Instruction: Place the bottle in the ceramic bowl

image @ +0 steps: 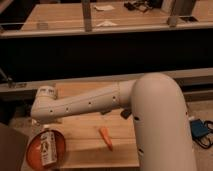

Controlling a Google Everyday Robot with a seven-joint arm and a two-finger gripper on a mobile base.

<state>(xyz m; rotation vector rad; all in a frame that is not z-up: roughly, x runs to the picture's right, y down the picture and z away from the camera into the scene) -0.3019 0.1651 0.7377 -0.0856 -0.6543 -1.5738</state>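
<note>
The orange ceramic bowl (pixel 34 154) sits at the near left corner of the wooden table (pixel 82 131). Inside it lies the pale bottle (pixel 47 148), label up, its cap end pointing at the bowl's far rim. My white arm reaches from the right across the table to the left. The gripper (pixel 42 125) hangs under the arm's left end, just above the bowl's far rim and the bottle's cap end. It is mostly hidden in shadow.
An orange carrot-shaped object (pixel 106 138) lies near the table's middle front. A small dark object (pixel 125 114) pokes out behind the arm. A black counter (pixel 100 50) runs along the back. A blue device (pixel 200 130) with cables lies on the floor at right.
</note>
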